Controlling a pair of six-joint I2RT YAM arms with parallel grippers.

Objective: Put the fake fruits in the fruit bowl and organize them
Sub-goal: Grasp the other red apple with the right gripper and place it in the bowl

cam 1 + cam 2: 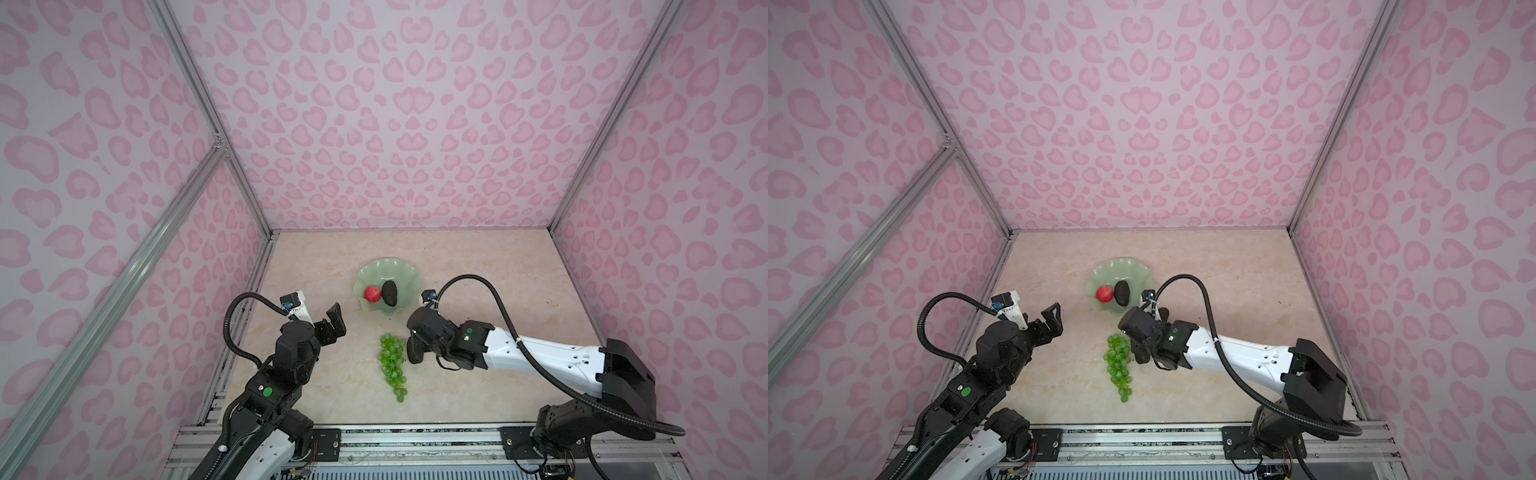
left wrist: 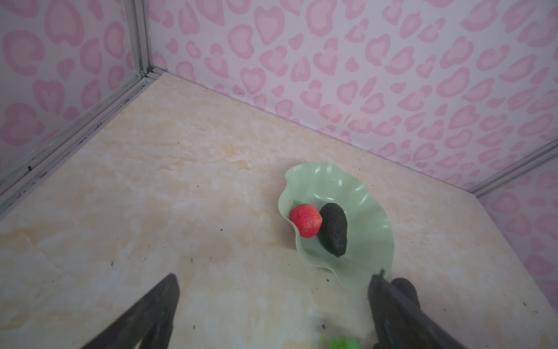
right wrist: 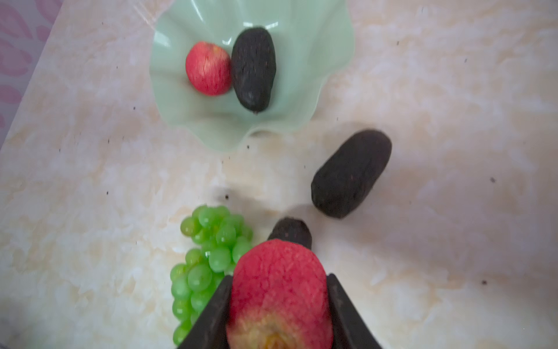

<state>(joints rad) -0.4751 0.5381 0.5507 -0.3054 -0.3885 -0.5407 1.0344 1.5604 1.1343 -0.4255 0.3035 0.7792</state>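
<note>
The pale green fruit bowl (image 1: 405, 272) (image 3: 317, 60) holds a red apple (image 3: 208, 69) and a dark bumpy fruit (image 3: 253, 69) side by side. My right gripper (image 3: 279, 277) is shut on a second red apple (image 3: 279, 296), low over the table. Beside it lies the bunch of green grapes (image 1: 391, 361) (image 3: 208, 260). One dark fruit (image 3: 351, 173) lies on the table near the bowl, and another (image 3: 291, 231) peeks out behind the held apple. My left gripper (image 1: 338, 318) (image 2: 274, 276) hangs open and empty, left of the bowl.
Pink patterned walls (image 1: 415, 124) close in the marble-look table (image 1: 498, 257) at the back and on both sides. An aluminium rail (image 1: 415, 440) runs along the front edge. The right arm (image 1: 540, 353) stretches across the table's right half.
</note>
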